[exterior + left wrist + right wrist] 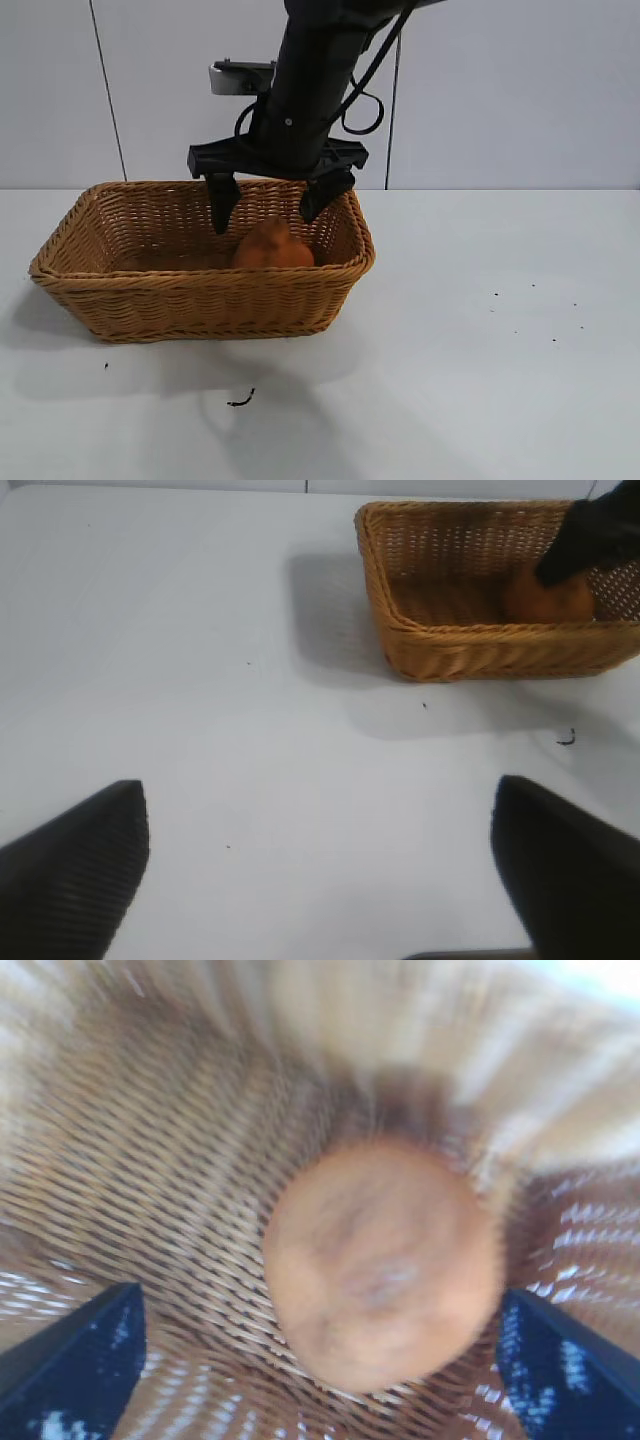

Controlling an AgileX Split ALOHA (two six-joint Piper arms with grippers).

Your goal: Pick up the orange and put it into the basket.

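Orange (272, 245) in basket (200, 295), seemingly below spread right claw (268, 205).

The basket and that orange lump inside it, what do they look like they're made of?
The basket looks like woven wicker, tan-brown and matte: interlaced strands and a braided rim show. The orange has a dull, matte orange-brown skin with a knobby top; whether it is real fruit or a replica cannot be told.
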